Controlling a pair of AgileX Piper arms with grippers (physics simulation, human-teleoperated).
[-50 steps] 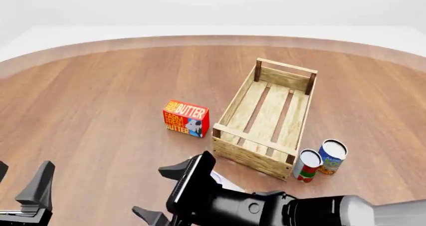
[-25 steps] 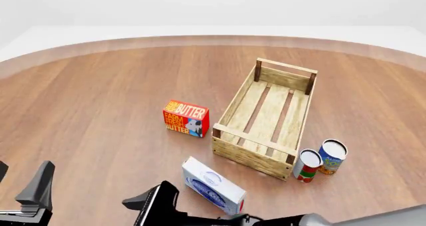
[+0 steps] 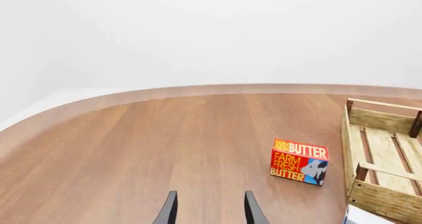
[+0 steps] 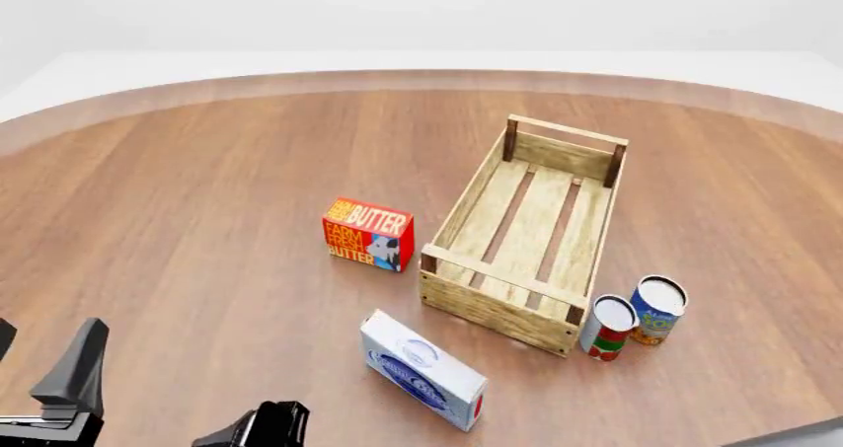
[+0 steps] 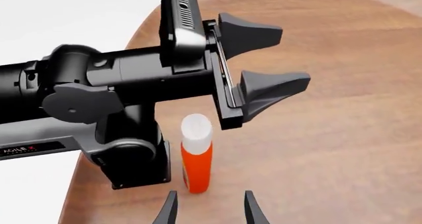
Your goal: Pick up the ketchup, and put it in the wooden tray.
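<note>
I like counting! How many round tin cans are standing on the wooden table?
2. The red-and-white can and the blue-labelled can stand together just right of the slatted light-wood tray's near end. None seems hidden.

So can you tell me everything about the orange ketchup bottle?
The ketchup shows only in the right wrist view. It is a slim orange-red bottle, plastic by its look, with a white cap on top. No label shows from here. It stands upright on the brown wooden table, close beside the dark base of the left arm. The left claw hangs open above it, and the right claw is open just in front. Neither claw touches it.
</note>
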